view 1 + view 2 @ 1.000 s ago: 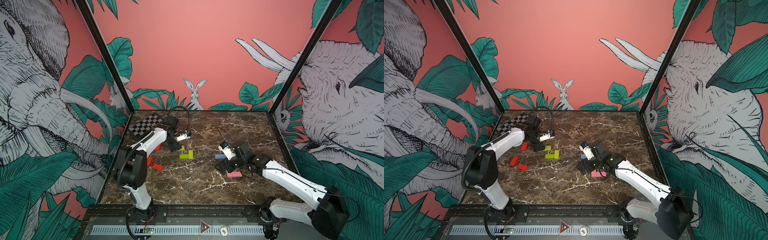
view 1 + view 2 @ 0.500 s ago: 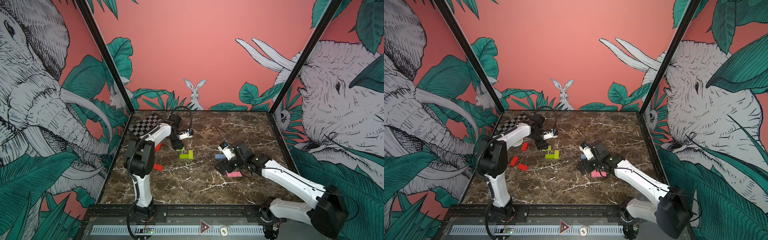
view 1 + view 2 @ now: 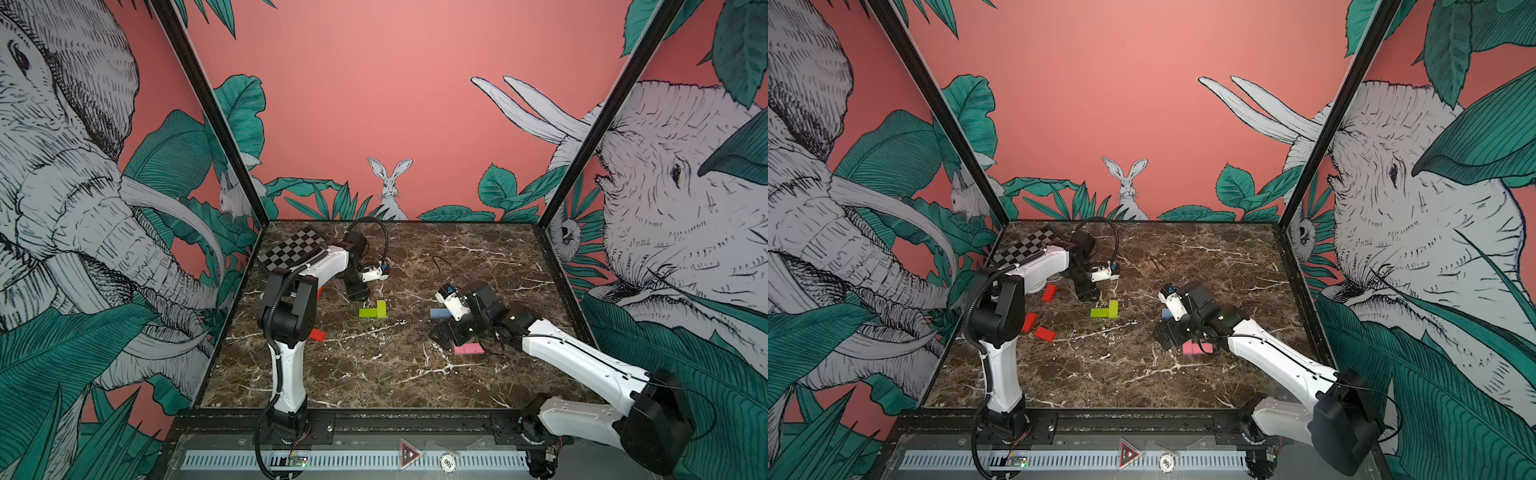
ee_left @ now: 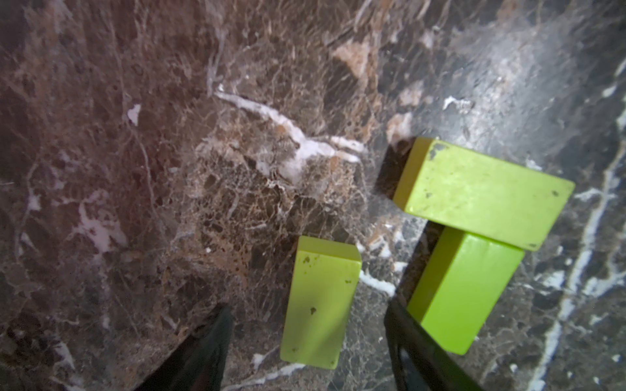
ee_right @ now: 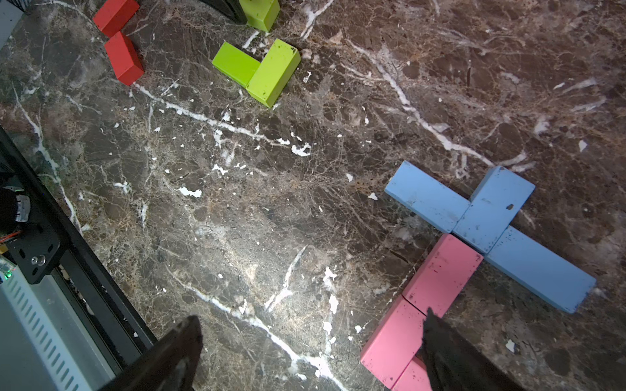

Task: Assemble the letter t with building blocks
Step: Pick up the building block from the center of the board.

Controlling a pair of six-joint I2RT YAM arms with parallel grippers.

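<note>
The left claw (image 4: 306,315) stands open astride a lime green rectangular block (image 4: 320,301) lying flat on the brown marble counter (image 4: 135,169), left of centre. The right claw (image 5: 311,320) gapes wide just beside pink rectangular blocks (image 5: 440,274) nearer the right edge.

Dark brown marble-look desk (image 3: 374,374) with white veins, black-and-white chequered board (image 3: 293,249) in the far corner, white rabbit (image 3: 390,183) painted on the pink back wall (image 3: 395,83).

Scuffed matt blocks (image 4: 481,189), glossy marble table (image 4: 169,169)
</note>
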